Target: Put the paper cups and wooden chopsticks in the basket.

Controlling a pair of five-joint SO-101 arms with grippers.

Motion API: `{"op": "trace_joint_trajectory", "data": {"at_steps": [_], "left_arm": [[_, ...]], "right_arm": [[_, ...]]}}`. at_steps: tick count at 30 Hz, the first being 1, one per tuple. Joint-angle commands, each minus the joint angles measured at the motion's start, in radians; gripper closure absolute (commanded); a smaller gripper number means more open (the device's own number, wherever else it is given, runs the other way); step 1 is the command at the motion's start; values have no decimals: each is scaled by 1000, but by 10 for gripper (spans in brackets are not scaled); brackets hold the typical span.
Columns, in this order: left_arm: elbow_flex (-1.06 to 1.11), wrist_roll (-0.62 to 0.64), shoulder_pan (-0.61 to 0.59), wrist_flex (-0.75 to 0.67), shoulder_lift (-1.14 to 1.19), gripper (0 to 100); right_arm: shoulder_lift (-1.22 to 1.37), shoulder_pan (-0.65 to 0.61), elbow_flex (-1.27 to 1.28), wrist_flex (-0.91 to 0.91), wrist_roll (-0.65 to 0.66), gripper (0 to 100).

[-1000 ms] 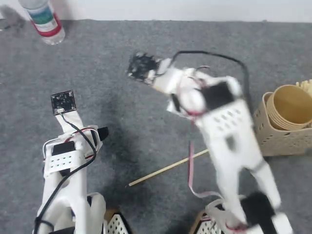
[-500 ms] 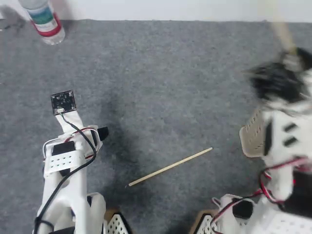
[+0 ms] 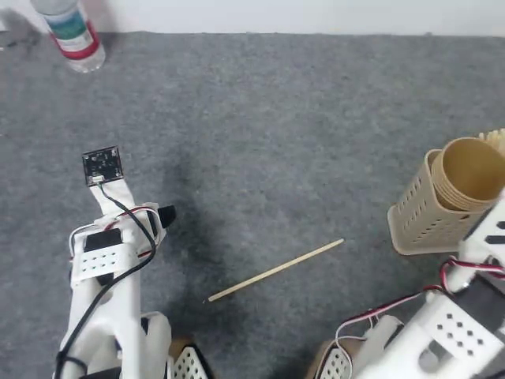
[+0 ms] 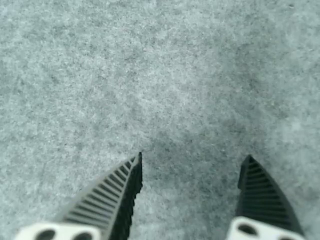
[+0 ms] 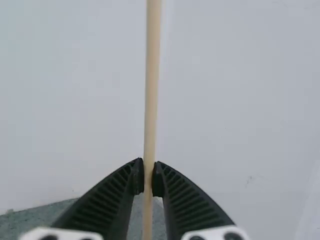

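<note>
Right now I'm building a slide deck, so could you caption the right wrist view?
The right arm's jaws shut on a wooden chopstick, with a plain white wall behind it.

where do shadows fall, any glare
High view: soft shadow on the mat beside the left arm. Left wrist view: dim patch inside the open left gripper. Right wrist view: evenly lit wall behind the held chopstick, no glare.
</note>
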Motion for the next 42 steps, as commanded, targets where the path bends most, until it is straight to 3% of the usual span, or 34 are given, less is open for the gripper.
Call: {"op": "trace_joint_trajectory", "data": {"at_steps": [1,16,26,28,33,42], "left_arm": [[-8,11,5,-3,-9,703],[-8,11,6,-3,-9,703],[-8,11,6,-3,-9,703],[-8,11,6,-3,-9,703],[-8,11,6,-3,-9,703],[-8,11,6,-3,-9,703]], "right_arm": [[5,-7,5,-38,-8,991],[220,-12,-2,-82,-8,991],[228,-15,-2,-73,-8,989],[225,-15,3,-67,-8,964],[225,-15,2,-30,-8,785],[223,-38,-20,30,-6,837]]}}
